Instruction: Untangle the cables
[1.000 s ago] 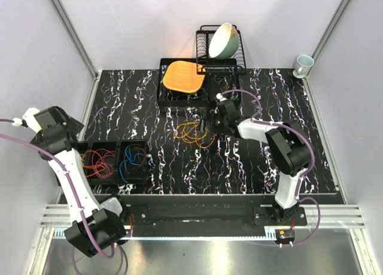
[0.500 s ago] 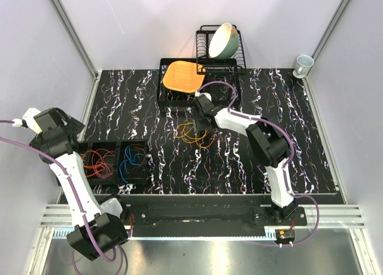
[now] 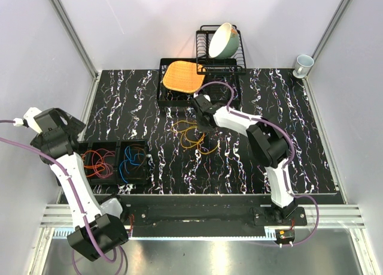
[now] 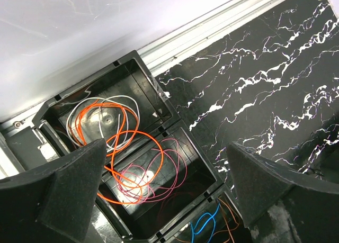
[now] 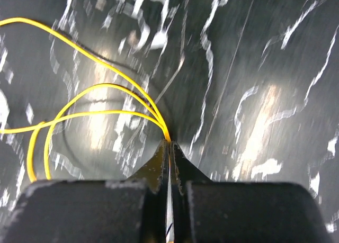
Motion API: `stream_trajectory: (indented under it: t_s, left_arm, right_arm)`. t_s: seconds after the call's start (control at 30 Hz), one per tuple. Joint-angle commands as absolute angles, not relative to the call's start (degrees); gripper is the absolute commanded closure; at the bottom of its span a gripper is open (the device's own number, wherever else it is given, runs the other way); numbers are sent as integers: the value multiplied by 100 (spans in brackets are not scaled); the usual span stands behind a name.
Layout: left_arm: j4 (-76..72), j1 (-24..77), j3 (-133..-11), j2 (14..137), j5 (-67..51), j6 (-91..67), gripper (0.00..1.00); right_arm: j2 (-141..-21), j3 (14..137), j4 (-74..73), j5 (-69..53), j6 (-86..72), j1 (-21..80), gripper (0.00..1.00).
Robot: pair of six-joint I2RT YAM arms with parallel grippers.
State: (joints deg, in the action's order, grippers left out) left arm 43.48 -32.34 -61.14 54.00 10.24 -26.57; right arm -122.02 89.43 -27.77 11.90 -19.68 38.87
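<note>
The loose cables (image 3: 190, 135), yellow and orange loops, lie on the black marbled table at mid-depth. My right gripper (image 3: 203, 120) is at the tangle's far right edge and is shut on a yellow cable (image 5: 100, 87). The loops run out of the closed tips (image 5: 169, 143) to the left. My left gripper (image 4: 165, 145) hangs open over the black bins (image 3: 145, 144) at the left and holds nothing. Inside the bins lie an orange cable (image 4: 122, 132), a pink cable (image 4: 159, 169), a white cable (image 4: 106, 102) and a blue cable (image 4: 204, 227).
A black tray holding an orange woven mat (image 3: 182, 76) stands at the back centre. Behind it is a wire dish rack (image 3: 233, 62) with a pale bowl (image 3: 223, 40). A white cup (image 3: 303, 63) sits at the back right corner. Grey walls enclose the table.
My right arm swung left to the tangle and its gripper went from open to shut on a yellow cable; the loops shifted slightly. The left arm barely moved.
</note>
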Motion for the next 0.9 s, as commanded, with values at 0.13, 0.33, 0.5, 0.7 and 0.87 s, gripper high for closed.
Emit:
stream_trajectory:
  t_s: [0.13, 0.33, 0.5, 0.7, 0.87]
  left_arm:
    - [4069, -3269, -6012, 5238, 817, -2531, 1]
    - [4061, -3261, -6003, 5229, 809, -2522, 1]
    - [4052, -3269, -5985, 5203, 809, -2531, 1]
    - [4043, -3261, -5985, 5151, 809, -2549, 1]
    - [3955, -3261, -5942, 4940, 826, -2602, 1]
  right_arm:
    - [-10864, 9316, -3366, 791, -1942, 4236, 100]
    - [-10661, 9685, -3577, 773, -1934, 4456, 100]
    - [-10556, 9993, -3683, 721, -1916, 4631, 100]
    - [-10547, 10502, -3735, 493, -1907, 4869, 100]
    - [-10687, 11117, -3744, 326, -1881, 5211, 100]
